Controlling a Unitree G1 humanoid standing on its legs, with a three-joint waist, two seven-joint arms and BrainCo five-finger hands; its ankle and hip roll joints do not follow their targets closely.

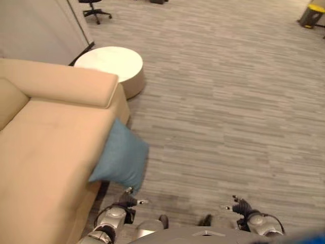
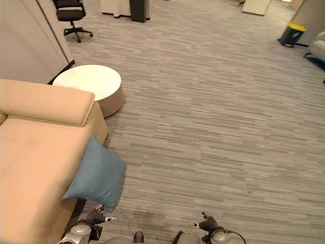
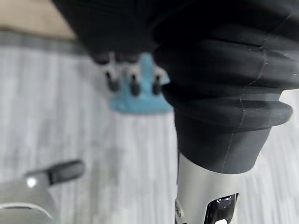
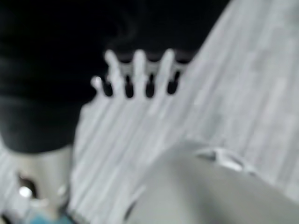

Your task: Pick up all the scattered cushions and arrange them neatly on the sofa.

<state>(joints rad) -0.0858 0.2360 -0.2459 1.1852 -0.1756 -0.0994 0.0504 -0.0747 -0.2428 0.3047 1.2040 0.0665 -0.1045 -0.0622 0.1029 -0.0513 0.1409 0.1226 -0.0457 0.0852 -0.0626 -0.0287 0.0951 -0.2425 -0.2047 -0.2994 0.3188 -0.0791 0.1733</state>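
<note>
Carpet [image 1: 218, 101] in grey strips covers the floor, and a tan sofa [image 1: 45, 142] stands along the robot's left side. One blue cushion [image 1: 121, 158] leans upright against the sofa's front edge near its armrest [image 1: 66, 84], its lower corner down by the carpet and its upper part touching the seat's side. Beyond the armrest sits a low round white table [image 1: 109, 63], just beside the sofa's end. A black office chair [image 2: 71, 18] stands farther off by a pale wall panel [image 2: 25, 40], and a yellow-topped bin [image 2: 293, 34] stands far across the room.

Both hands hang low in front of the robot, holding nothing. The left hand [image 1: 127, 199] sits just below the cushion without touching it, fingers straight and relaxed. The right hand [image 1: 241, 206] is well apart from the cushion over bare carpet, fingers likewise spread and loose.
</note>
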